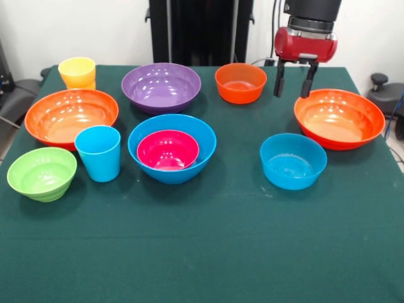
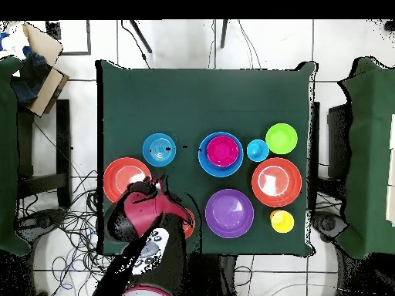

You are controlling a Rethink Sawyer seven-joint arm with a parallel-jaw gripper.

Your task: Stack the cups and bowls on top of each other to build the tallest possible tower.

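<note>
I see a dark green cloth-covered table standing on a pale tiled floor, with loose black cables on the floor beside it in the overhead view and a white wall behind it in the front view. I take the large blue bowl near the middle of the cloth as my landmark.

From above, the arm covers the small orange bowl almost entirely and overlaps one edge of the large orange bowl. The yellow cup is partly hidden in the front view behind the rim of the other large orange bowl.

The small magenta bowl sits nested inside the large blue bowl; every other container I can see into looks empty. In the front view, the sky-blue cup stands upright just left of the landmark, with the ribbed lime green bowl further left. The purple bowl lies behind the landmark, and the medium blue bowl sits to its right, apart from it.

The gripper hangs above the cloth behind and to the right of the landmark, between the small orange bowl and the right-hand large orange bowl, its two dark fingers spread apart and holding nothing.
</note>
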